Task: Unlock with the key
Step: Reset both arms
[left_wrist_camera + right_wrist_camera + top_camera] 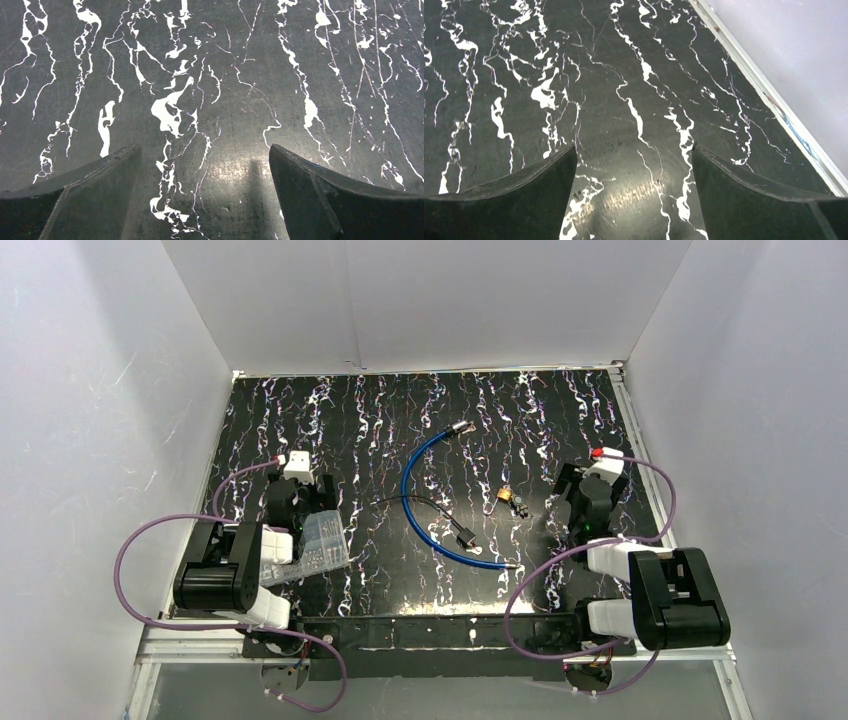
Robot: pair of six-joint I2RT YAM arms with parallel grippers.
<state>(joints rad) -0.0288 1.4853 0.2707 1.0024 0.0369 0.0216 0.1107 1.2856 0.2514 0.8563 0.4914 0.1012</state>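
Observation:
A blue cable lock (418, 502) lies curved in the middle of the black marbled table (380, 420), its metal end at the far tip (460, 427) and its other end near the front (508, 566). A small brass key bunch (510, 501) lies right of it. A black piece on a thin black cord (463, 536) lies inside the curve. My left gripper (298, 502) is open and empty at the left, over bare table (205, 150). My right gripper (588, 502) is open and empty at the right (631, 150), right of the keys.
A clear plastic case (312, 548) lies by the left arm. White walls enclose the table on three sides; the right wall's metal edge strip (769, 95) runs close to the right gripper. Purple cables loop off both arms.

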